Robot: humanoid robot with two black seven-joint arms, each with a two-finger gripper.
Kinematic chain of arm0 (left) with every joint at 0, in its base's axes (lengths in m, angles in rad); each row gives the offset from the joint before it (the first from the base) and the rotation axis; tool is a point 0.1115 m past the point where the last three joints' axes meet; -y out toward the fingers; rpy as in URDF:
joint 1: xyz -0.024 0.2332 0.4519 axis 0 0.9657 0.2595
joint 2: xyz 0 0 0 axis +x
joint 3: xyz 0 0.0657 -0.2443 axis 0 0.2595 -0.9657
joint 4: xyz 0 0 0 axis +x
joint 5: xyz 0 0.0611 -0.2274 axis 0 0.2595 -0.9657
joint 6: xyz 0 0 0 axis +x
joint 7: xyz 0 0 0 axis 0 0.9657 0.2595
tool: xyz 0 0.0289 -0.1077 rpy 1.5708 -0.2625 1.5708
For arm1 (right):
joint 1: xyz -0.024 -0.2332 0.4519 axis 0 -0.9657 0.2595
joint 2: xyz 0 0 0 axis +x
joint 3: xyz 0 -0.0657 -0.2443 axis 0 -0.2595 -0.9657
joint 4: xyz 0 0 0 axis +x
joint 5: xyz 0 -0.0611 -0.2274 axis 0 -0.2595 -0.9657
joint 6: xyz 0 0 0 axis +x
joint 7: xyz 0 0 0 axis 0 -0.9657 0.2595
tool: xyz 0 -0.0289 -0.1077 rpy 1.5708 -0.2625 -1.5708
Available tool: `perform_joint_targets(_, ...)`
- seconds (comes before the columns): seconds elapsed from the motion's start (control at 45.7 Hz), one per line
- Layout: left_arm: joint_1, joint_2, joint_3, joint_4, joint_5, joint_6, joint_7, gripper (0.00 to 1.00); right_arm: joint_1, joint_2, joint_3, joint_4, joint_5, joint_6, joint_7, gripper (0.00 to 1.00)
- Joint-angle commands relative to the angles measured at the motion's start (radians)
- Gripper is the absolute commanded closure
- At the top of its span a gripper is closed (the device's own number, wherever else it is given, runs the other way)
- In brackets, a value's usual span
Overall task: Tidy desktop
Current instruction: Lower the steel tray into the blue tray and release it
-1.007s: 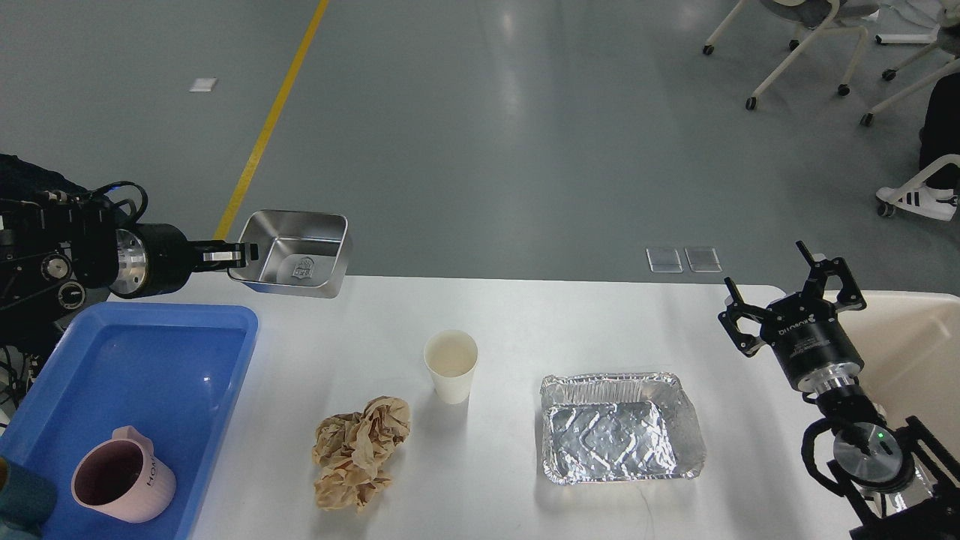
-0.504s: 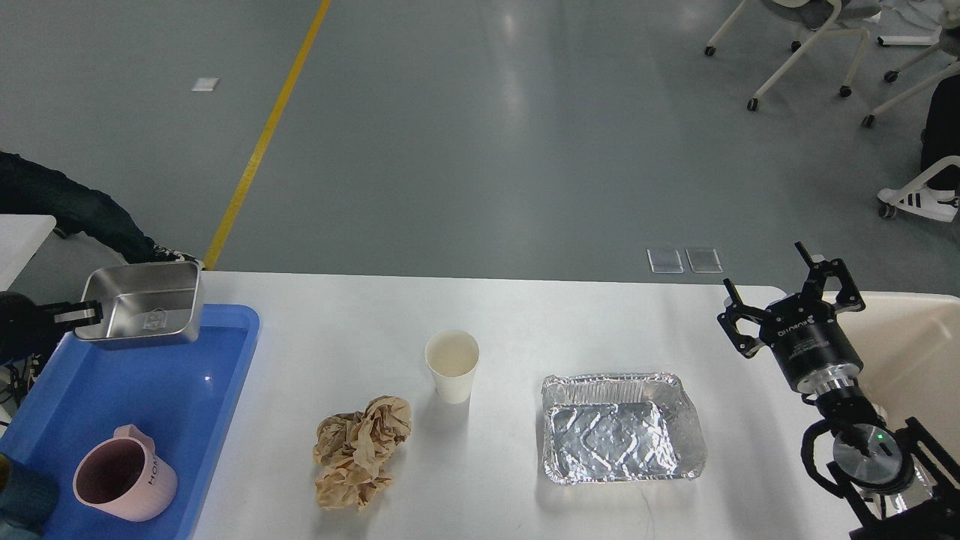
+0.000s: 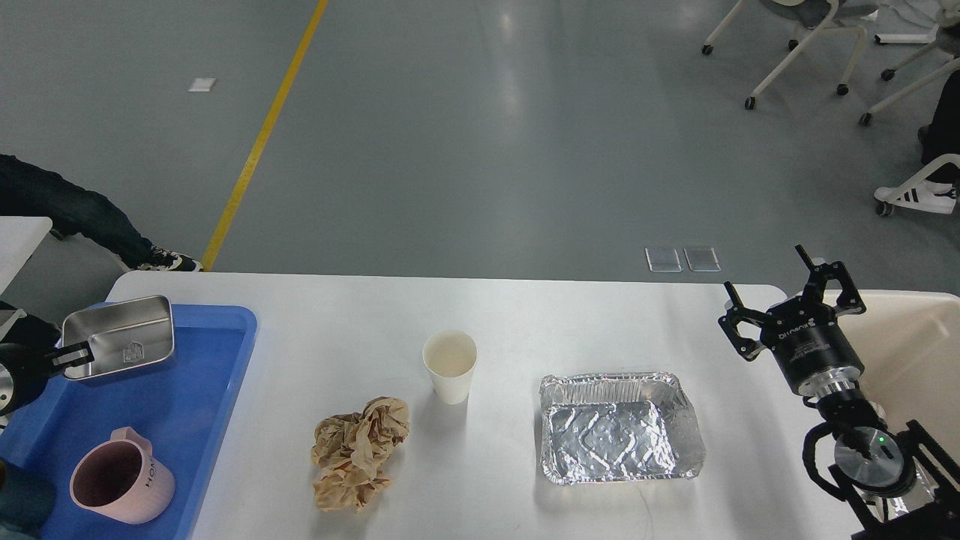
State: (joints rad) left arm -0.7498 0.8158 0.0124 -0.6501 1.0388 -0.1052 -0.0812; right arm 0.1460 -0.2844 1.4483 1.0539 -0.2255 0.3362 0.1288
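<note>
At the left edge of the frame, the left gripper (image 3: 73, 355) is pinching the rim of the steel box (image 3: 120, 337) and lowering it over the blue tray (image 3: 225, 375); a second ago it was hanging high above the table's far edge. It is probably not resting yet, though contact is hard to judge. The right gripper (image 3: 787, 300) is idling, fingers spread. The desktop (image 3: 585, 315), filling the lower frame, is white, still bearing a paper cup (image 3: 450, 366), crumpled paper (image 3: 358, 454) and a foil tray (image 3: 621, 427).
</note>
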Motion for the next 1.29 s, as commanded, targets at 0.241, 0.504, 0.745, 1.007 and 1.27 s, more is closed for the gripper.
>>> perform_joint_targets(0.241, 0.004, -0.041, -0.006, 0.029, 0.0, -0.008, 0.003, 0.08, -0.005, 0.002, 0.003, 0.0, 0.0, 0.001, 0.0, 0.0)
perform_joint_targets(0.504, -0.008, -0.029, -0.008, -0.005, 0.0, -0.014, -0.002, 0.04, -0.002, 0.002, 0.003, -0.002, 0.0, 0.001, 0.0, 0.0)
perform_joint_targets(0.745, -0.006, 0.127, -0.113, -0.322, 0.001, 0.028, -0.052, 0.04, -0.002, 0.002, 0.003, 0.001, 0.0, 0.001, 0.0, 0.0)
perform_joint_targets(1.007, 0.0, 0.332, -0.126, -0.818, 0.003, 0.113, -0.034, 0.04, -0.002, 0.002, 0.001, 0.003, 0.0, 0.0, 0.0, 0.0)
perform_joint_targets(1.27, 0.001, 0.493, -0.127, -1.03, 0.006, 0.118, -0.026, 0.04, -0.002, 0.002, 0.0, -0.002, 0.0, 0.0, 0.0, 0.0)
